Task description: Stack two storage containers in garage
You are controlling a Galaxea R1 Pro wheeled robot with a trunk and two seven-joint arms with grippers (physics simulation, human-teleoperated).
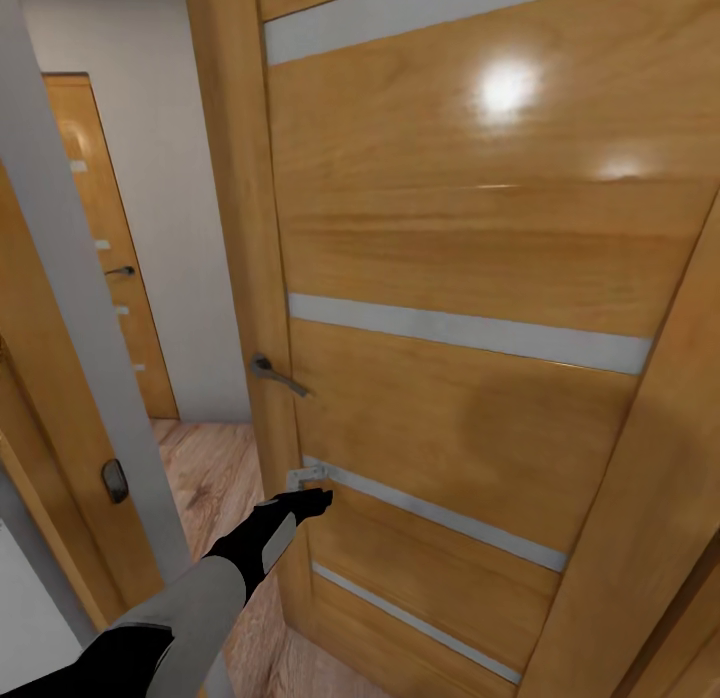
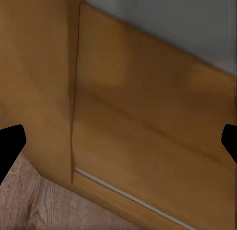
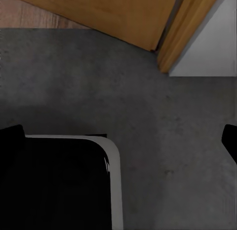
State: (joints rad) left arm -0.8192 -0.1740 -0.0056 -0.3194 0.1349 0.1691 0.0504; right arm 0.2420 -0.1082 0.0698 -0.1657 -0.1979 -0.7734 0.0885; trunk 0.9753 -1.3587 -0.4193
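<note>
The storage containers are out of view. A tall honey-wood door [image 1: 470, 308] with frosted strips stands right in front of me. My left arm reaches toward its edge; the left gripper [image 1: 308, 500] is below the lever handle. In the left wrist view the left gripper [image 2: 118, 141] is open, its fingertips [image 2: 10, 141] far apart, facing the door's lower panel with nothing between them. The right gripper [image 3: 118, 141] is open too, hanging over dark grey concrete floor [image 3: 163, 111].
The door's lever handle [image 1: 278, 374] sticks out above my left hand. Wood-plank flooring [image 1: 215, 468] runs past a grey jamb [image 1: 80, 308] to another wooden door [image 1: 105, 248]. My black, white-rimmed base [image 3: 64, 185] lies under the right gripper, near a door bottom [image 3: 108, 13] and wall corner [image 3: 207, 47].
</note>
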